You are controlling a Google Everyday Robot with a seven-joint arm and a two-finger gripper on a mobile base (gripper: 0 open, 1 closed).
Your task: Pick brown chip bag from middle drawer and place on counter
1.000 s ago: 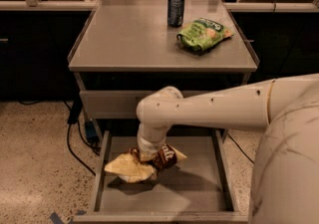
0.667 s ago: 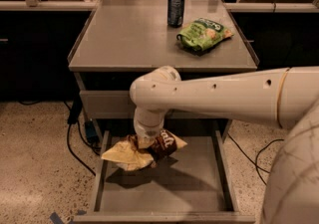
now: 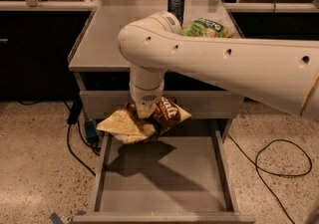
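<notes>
The brown chip bag (image 3: 164, 113), crinkled brown and tan with white lettering, hangs in the air above the open middle drawer (image 3: 164, 178). My gripper (image 3: 145, 112) is shut on the brown chip bag at its top middle, below the white wrist. The bag is at about the height of the closed drawer front above, lifted off the drawer floor, where its shadow falls. The grey counter (image 3: 109, 34) lies behind and above, partly hidden by my arm.
A dark soda can (image 3: 175, 5) and a green chip bag (image 3: 207, 28) stand on the counter's back right. Black cables (image 3: 279, 158) lie on the speckled floor on both sides of the cabinet. My large white arm crosses the right of the view.
My gripper has risen with the brown chip bag, from just above the drawer floor to well above it. The arm has swung up and closer to the camera.
</notes>
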